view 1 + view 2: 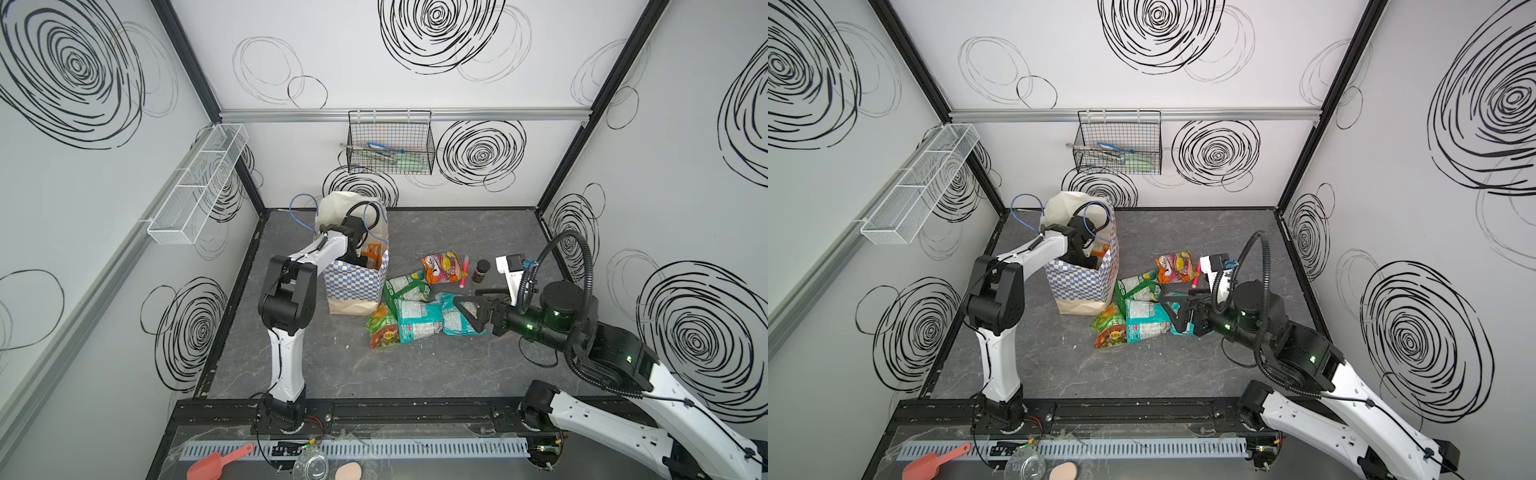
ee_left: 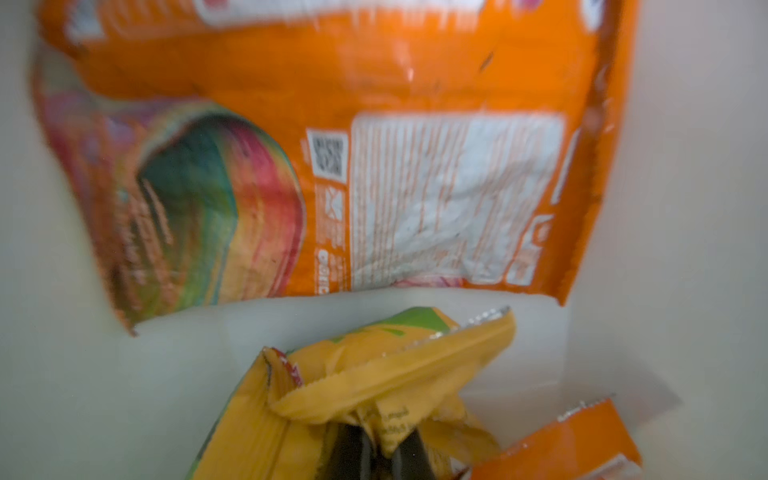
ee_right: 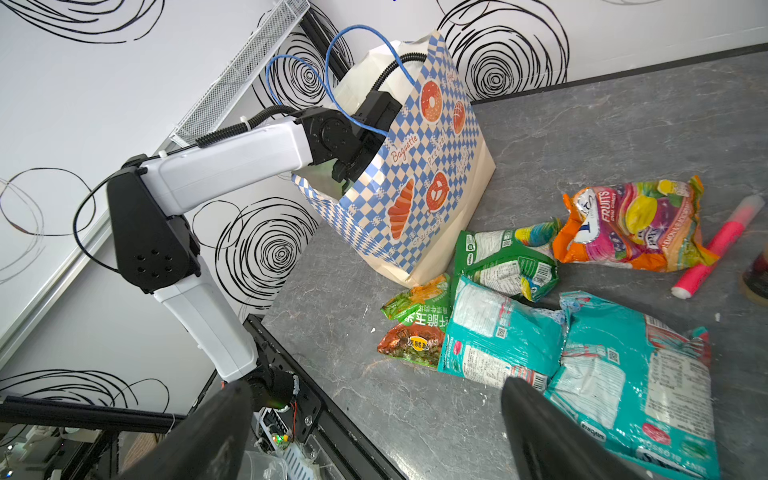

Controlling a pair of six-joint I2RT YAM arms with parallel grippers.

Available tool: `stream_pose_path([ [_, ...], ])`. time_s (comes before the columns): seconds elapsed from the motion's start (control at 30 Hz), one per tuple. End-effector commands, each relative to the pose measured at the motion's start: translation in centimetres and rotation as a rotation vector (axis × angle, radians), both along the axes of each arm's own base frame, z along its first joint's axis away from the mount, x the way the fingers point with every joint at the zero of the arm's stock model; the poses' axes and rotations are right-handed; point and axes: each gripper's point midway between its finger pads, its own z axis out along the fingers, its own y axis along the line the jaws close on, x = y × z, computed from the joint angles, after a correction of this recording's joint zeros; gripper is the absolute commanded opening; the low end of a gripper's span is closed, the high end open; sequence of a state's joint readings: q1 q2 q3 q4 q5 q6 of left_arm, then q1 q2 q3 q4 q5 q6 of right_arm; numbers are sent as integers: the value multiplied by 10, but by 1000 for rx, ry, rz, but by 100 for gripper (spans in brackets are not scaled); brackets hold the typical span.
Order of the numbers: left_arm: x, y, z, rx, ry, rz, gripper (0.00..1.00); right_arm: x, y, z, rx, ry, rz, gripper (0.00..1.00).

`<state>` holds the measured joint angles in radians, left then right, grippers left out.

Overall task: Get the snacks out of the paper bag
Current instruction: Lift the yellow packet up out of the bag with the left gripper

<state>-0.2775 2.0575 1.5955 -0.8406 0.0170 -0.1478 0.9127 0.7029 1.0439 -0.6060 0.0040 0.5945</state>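
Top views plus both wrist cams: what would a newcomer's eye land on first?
The left arm is plunged into the checked paper bag, where the left gripper pinches a mustard-yellow packet beside a big orange packet. Next to the bag, a bright heap of packets lies on the table, the right gripper open at its edge.

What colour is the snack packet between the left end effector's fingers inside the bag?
Mustard-yellow packet with a green patch; clearest in the left wrist view.
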Motion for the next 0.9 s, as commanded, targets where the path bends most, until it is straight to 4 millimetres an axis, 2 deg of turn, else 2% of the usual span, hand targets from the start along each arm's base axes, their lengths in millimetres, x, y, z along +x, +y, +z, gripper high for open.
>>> stream_pose_path([
  [0.0,11,-5,44,-47,-100,0,0,0,3,7,26,-12,4,97],
  [0.87,36,-3,136,-75,-343,25,0,0,3,5,23,-11,3,97],
])
